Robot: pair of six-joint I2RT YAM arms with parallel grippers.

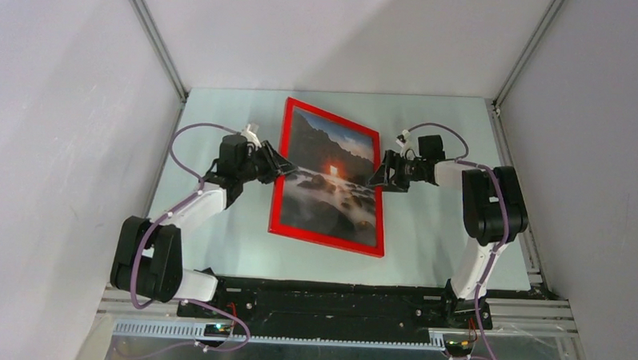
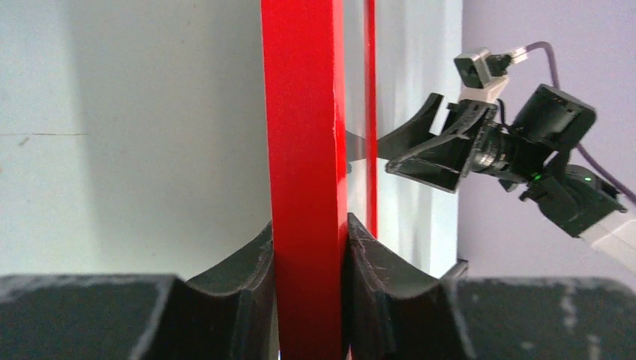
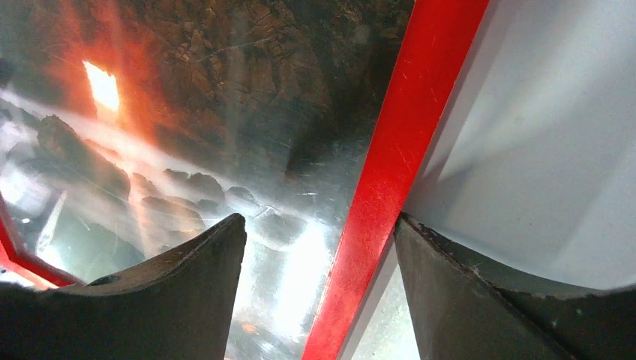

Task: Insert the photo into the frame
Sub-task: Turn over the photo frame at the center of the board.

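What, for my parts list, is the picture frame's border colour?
Red; the thin rectangular frame shows best in top external view.

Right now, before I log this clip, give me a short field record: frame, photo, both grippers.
frame: red, front up, skewed over the table
photo: visible inside the frame, behind the pane
left gripper: shut on the frame's left edge
right gripper: open, astride the frame's right edge, one finger over the pane, the other outside
frame resting or lifted: lifted on its left side
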